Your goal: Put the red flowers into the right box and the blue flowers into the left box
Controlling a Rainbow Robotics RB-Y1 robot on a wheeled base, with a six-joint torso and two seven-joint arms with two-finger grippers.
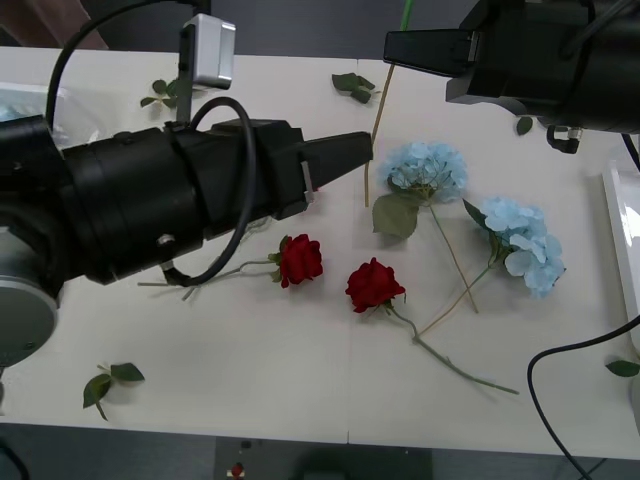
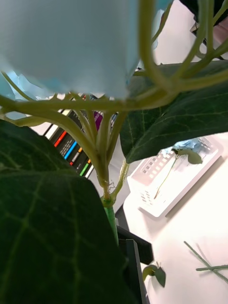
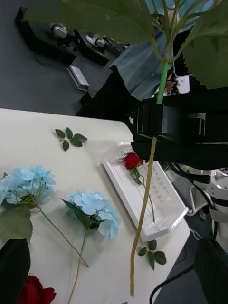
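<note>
My right gripper [image 1: 400, 47] hangs over the table's far side, shut on the long stem [image 1: 376, 120] of a blue flower [image 2: 66, 42]. Its pale head and big leaves [image 3: 118, 19] stand above the right gripper [image 3: 161, 121], and the stem dangles below. Two blue flowers [image 1: 428, 168] [image 1: 522, 243] and three red flowers [image 1: 300, 260] [image 1: 372, 285] lie on the table. The right box [image 3: 171, 216] holds one red rose [image 3: 133, 160]; its rim [image 1: 620, 215] shows at the right edge. The left box [image 2: 190, 178] holds a blue flower. My left gripper [image 3: 114, 247] is open above the table's middle.
Loose green leaf sprigs lie at the back left [image 1: 165, 92], back middle [image 1: 355, 85], front left [image 1: 110, 382] and front right [image 1: 622, 368]. The bulky left arm [image 1: 150, 200] covers the table's left half. Bare white table lies along the front edge.
</note>
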